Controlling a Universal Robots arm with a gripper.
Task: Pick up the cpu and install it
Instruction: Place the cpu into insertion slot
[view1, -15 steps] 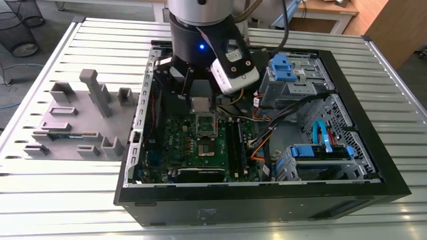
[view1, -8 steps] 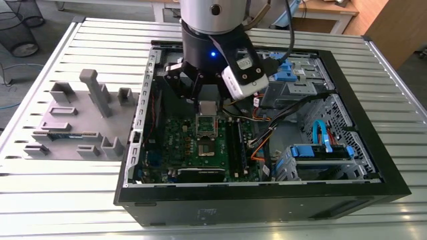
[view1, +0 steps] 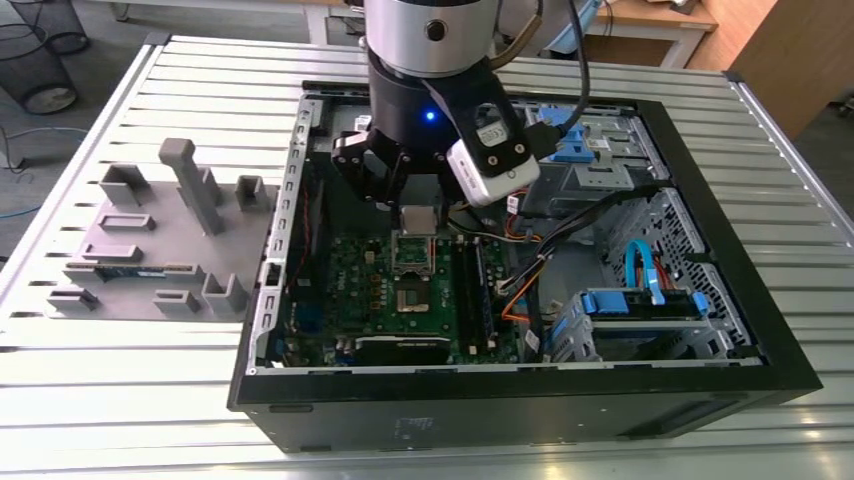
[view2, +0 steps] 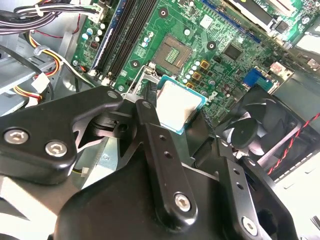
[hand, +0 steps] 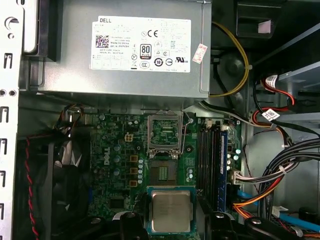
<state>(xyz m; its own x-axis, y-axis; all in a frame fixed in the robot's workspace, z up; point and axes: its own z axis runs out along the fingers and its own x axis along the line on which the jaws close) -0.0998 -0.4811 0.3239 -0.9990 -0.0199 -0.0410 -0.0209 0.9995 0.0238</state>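
My gripper (view1: 418, 228) hangs inside the open computer case (view1: 747, 300), shut on the cpu (view1: 418, 221), a small square chip with a silver-grey top and a green rim. In both wrist views the cpu (view2: 179, 105) (hand: 170, 210) sits flat between the two black fingers (view2: 150, 112), one at each side edge. It is held a little above the green motherboard (view1: 354, 285). The dark square socket (hand: 163, 172) (view2: 172, 51) lies on the board close beside the cpu, with its metal frame (hand: 165, 131) flipped open.
A grey power supply (hand: 125, 45) fills the case wall beyond the socket. Memory slots (hand: 210, 150) and bundled cables (hand: 280, 170) flank it on one side, a black fan (view2: 250, 132) on the other. At the exterior view's left, a grey parts fixture (view1: 147, 240) rests on the slatted table.
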